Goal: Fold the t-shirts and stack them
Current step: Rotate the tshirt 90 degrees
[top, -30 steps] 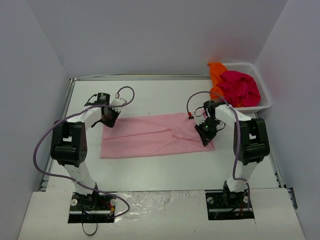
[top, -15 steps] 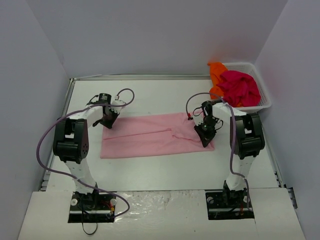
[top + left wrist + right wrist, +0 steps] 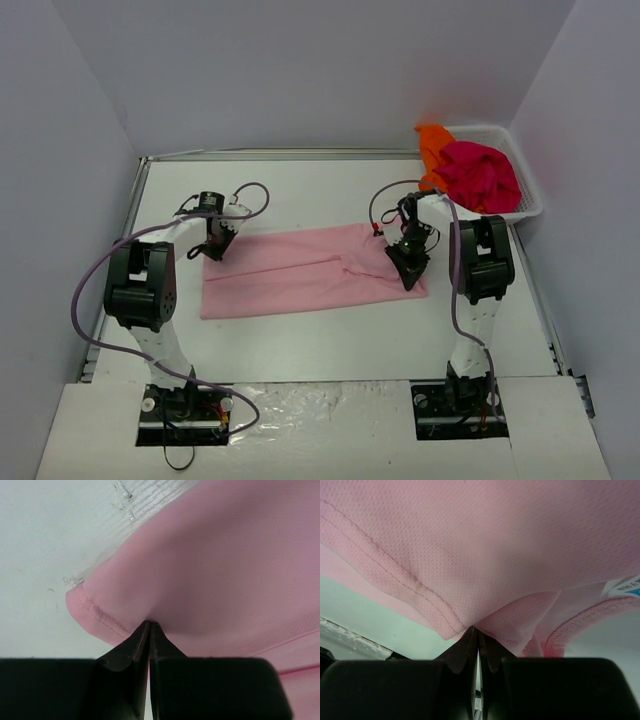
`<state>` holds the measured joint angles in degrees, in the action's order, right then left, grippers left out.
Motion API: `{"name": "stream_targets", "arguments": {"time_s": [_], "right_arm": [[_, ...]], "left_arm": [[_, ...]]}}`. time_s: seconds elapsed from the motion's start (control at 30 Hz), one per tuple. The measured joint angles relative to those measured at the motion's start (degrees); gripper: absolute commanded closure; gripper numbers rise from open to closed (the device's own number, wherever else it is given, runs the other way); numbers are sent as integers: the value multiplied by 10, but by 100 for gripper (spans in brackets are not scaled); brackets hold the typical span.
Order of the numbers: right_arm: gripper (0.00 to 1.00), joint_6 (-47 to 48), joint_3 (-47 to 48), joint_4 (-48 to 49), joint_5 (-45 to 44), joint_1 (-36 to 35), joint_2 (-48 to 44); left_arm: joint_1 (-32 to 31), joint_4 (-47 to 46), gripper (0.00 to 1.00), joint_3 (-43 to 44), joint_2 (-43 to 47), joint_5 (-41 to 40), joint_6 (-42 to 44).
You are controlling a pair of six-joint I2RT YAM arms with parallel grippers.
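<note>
Twice pinching one light pink t-shirt, once at each end, and keeping it spread flat across the middle of the table. At the left, holding the far left corner of the shirt with the left gripper, with fingers pressed together on the stitched hem and cloth bulging just ahead of the tips. At the right, clamping the right end of the same shirt with the right gripper, closing tightly on a hemmed fold near the collar and the small white neck label. Farther right, sitting in the white mesh basket at the far right corner: lying bunched, the magenta-red t-shirt; hanging over the left rim, the orange t-shirt, both well apart from the pink one.
</note>
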<state>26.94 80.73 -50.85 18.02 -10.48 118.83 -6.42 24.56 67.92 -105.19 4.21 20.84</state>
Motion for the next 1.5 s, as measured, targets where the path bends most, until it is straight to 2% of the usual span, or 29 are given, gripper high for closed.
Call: {"name": "stream_targets", "arguments": {"time_s": [0.33,0.77,0.97,1.13,1.5], "right_arm": [[100,-3,116,-16,-11,0,63],[100,-19,438,-54,3,-3,234],[100,-18,583,-41,2,-16,308],[100,-3,632,-4,-14,-36,334],[100,1,631,136,-64,-74,343]], "left_arm": [[-1,-2,98,-21,13,-24,6],[-15,60,98,-79,60,-68,16],[-35,101,98,-87,64,-90,23],[-56,145,98,-88,64,-87,27],[-105,221,98,-96,64,-71,17]]}}
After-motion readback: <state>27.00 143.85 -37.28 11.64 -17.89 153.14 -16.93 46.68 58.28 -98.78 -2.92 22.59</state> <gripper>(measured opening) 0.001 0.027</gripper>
